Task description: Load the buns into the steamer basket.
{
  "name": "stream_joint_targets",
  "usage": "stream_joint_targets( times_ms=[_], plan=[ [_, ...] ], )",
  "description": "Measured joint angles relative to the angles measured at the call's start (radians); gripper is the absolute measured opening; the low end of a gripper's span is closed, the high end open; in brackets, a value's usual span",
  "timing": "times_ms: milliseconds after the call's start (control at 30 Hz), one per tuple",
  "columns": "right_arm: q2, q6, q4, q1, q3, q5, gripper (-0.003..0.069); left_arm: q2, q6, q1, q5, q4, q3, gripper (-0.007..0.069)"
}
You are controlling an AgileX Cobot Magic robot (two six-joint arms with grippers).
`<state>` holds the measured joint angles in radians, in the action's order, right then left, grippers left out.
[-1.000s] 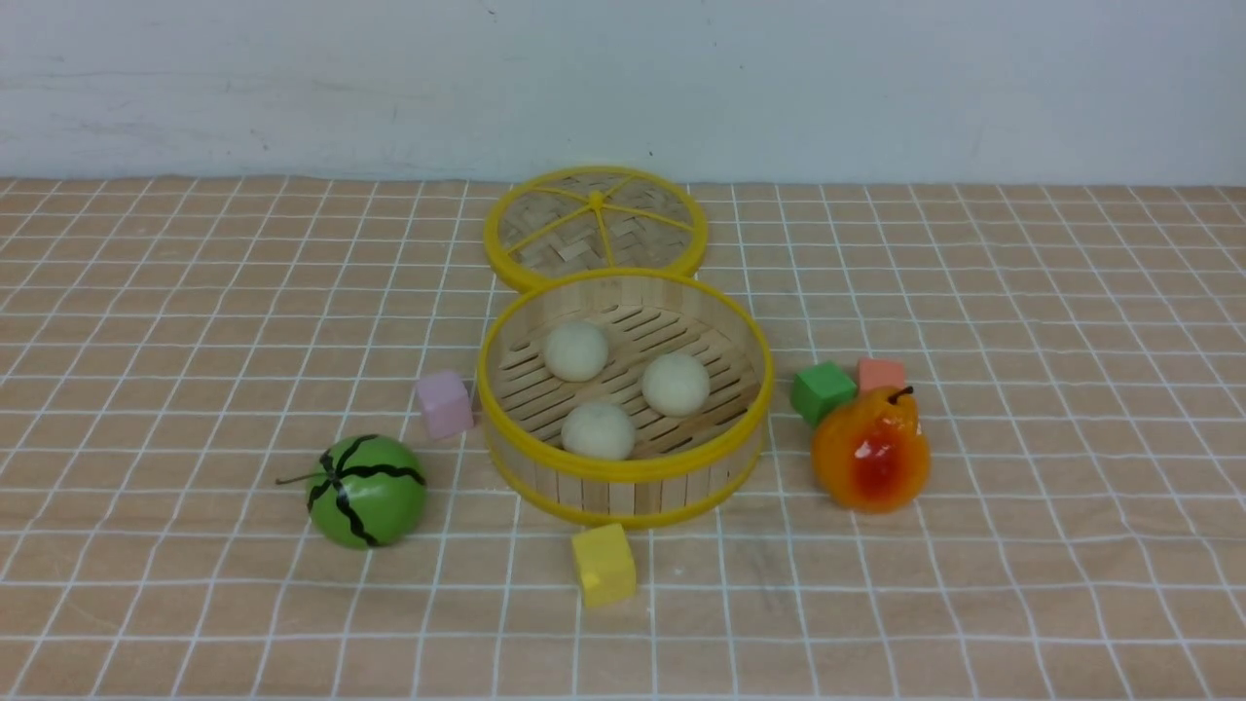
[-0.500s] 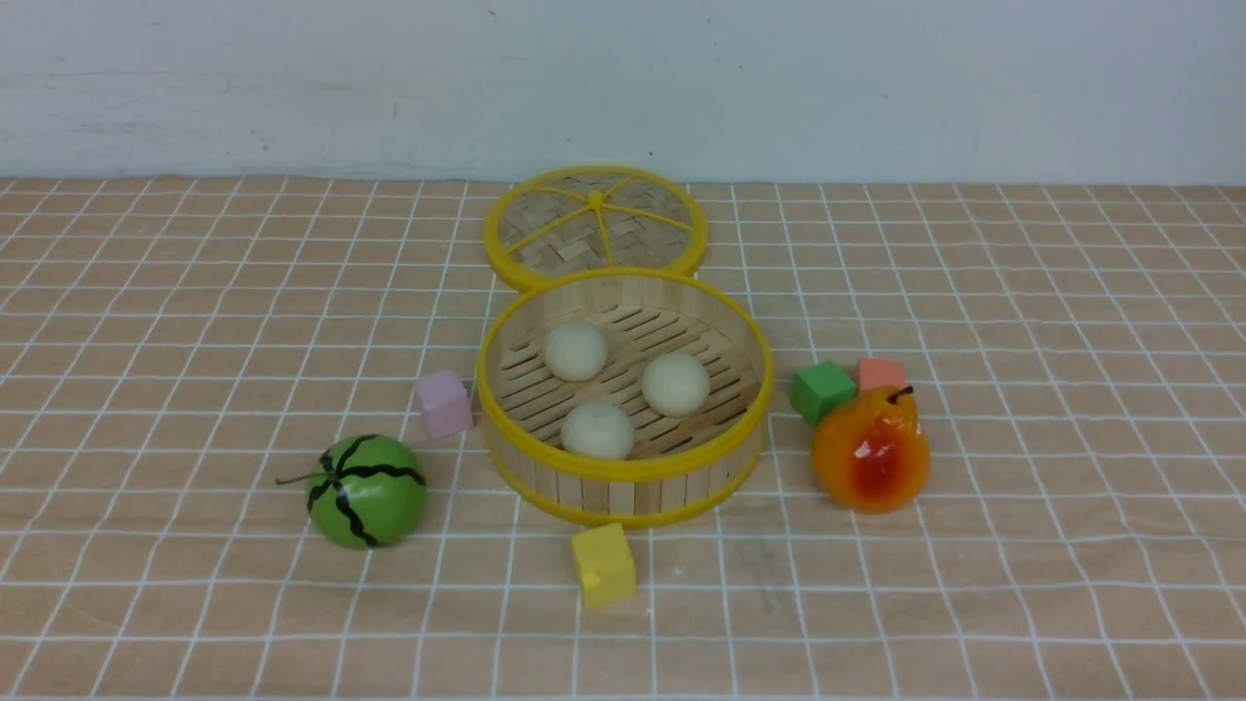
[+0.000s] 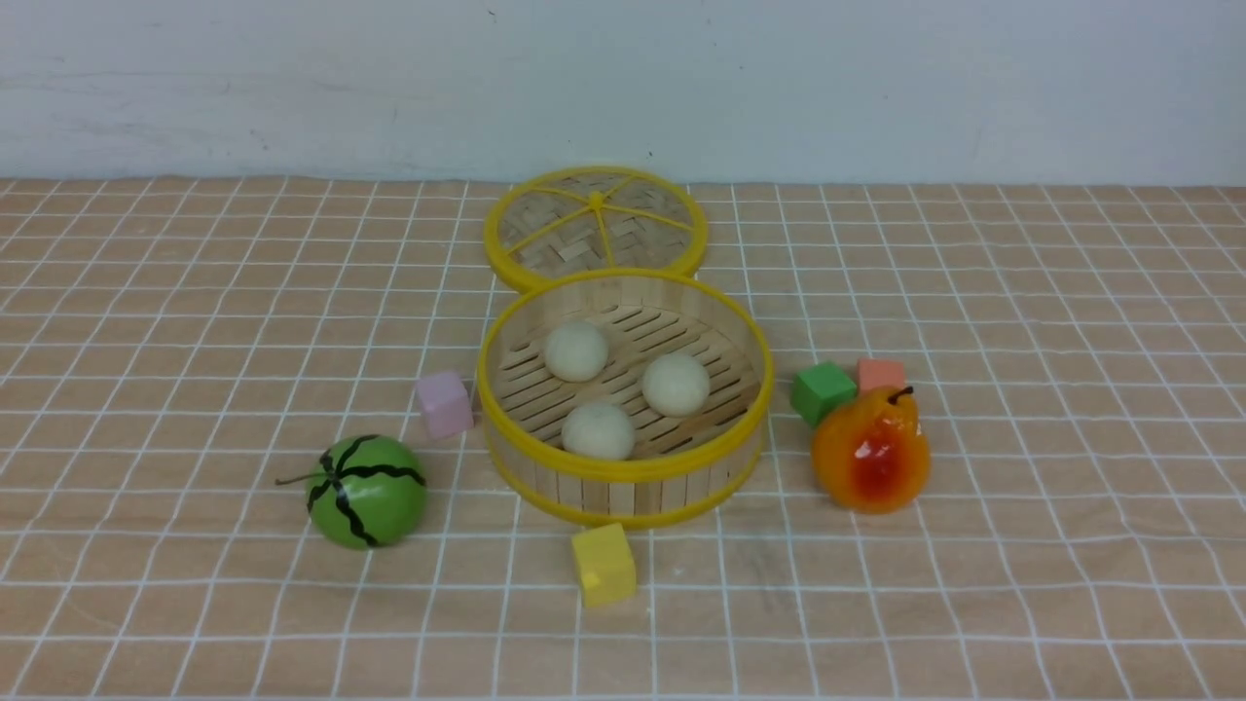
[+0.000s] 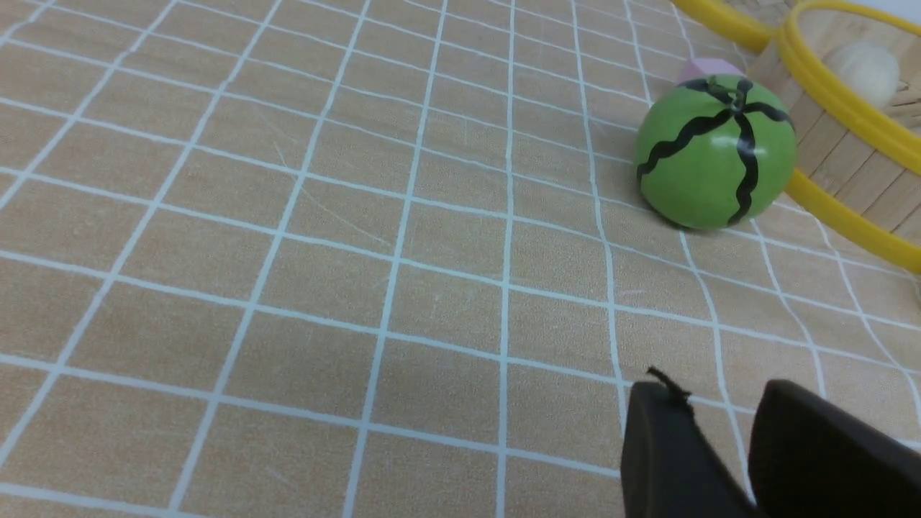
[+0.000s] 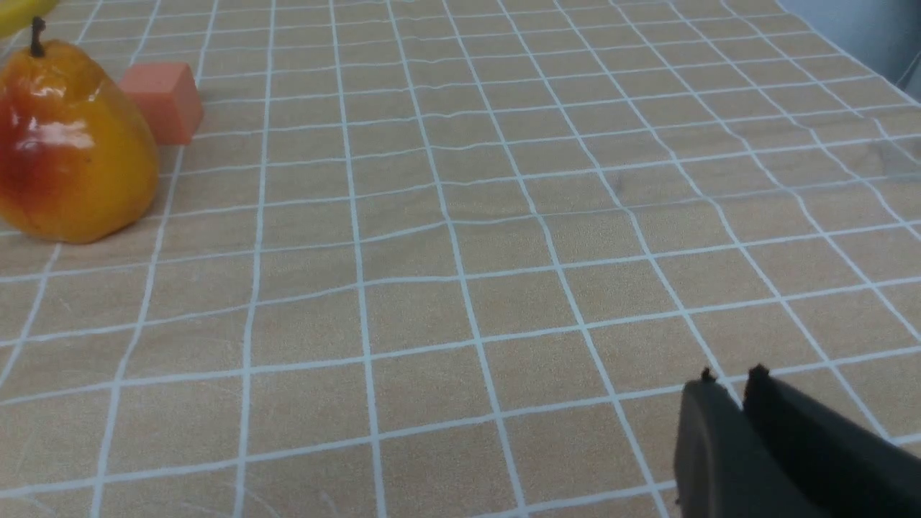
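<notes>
The steamer basket (image 3: pixel 623 484) stands at the middle of the checked cloth. Three cream-white buns lie on its slatted floor: one at the back left (image 3: pixel 575 350), one at the right (image 3: pixel 676 384), one at the front (image 3: pixel 598 430). Neither gripper shows in the front view. In the left wrist view my left gripper (image 4: pixel 719 392) is empty, its jaws a narrow gap apart, low over bare cloth and well short of the basket rim (image 4: pixel 842 108); one bun (image 4: pixel 863 66) shows inside. In the right wrist view my right gripper (image 5: pixel 728 375) is shut and empty over bare cloth.
The flat woven lid (image 3: pixel 595 226) lies behind the basket. A toy watermelon (image 3: pixel 367 490) and pink cube (image 3: pixel 444 403) sit to its left, a yellow cube (image 3: pixel 604 564) in front, and a green cube (image 3: pixel 822 391), orange cube (image 3: pixel 881 373) and toy pear (image 3: pixel 869 451) to its right.
</notes>
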<state>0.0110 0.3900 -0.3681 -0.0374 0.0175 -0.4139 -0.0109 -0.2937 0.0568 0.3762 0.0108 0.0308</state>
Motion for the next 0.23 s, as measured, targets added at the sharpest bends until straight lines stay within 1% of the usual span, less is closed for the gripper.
stream_joint_targets(
  times_ms=[233],
  plan=[
    [0.0, 0.0, 0.0, 0.0, 0.0, 0.0, 0.008, 0.0, 0.0, 0.0, 0.0, 0.0, 0.0, 0.0188]
  ],
)
